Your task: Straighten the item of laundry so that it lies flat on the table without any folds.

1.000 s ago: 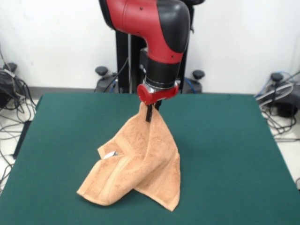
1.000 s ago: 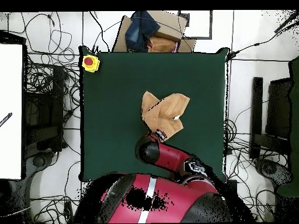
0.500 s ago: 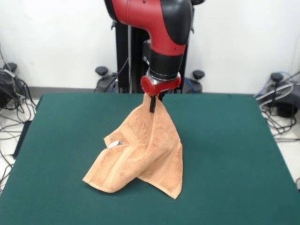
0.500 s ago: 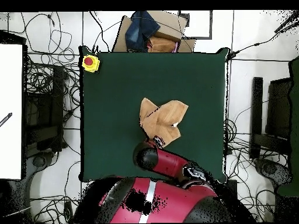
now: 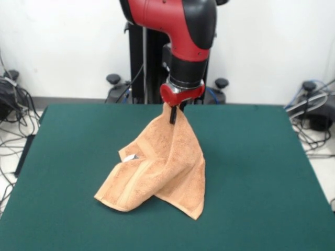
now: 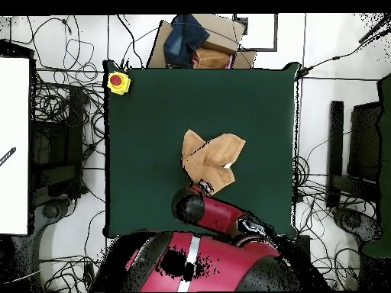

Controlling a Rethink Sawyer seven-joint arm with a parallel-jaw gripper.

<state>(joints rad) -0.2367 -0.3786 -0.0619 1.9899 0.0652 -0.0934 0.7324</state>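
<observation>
One corner of the peach towel [image 5: 167,162] is pinched high in the gripper [image 5: 173,116], jaws pressed together on the cloth, so the rest hangs as a tent whose lower folds and hems rest near the middle of the green table [image 5: 251,172]. Judging by that, the step in hand is the lift-and-drag to unfold. Next it probably calls for pulling the held corner away from the resting part, then lowering it so the doubled layers spread flat.

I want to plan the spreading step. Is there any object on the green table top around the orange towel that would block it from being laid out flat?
Nothing visible does. The dark green felt table is bare around the peach-orange terry-cloth towel, which hangs from the gripper. Only a yellow box with a red button sits at a far corner, well apart.
</observation>
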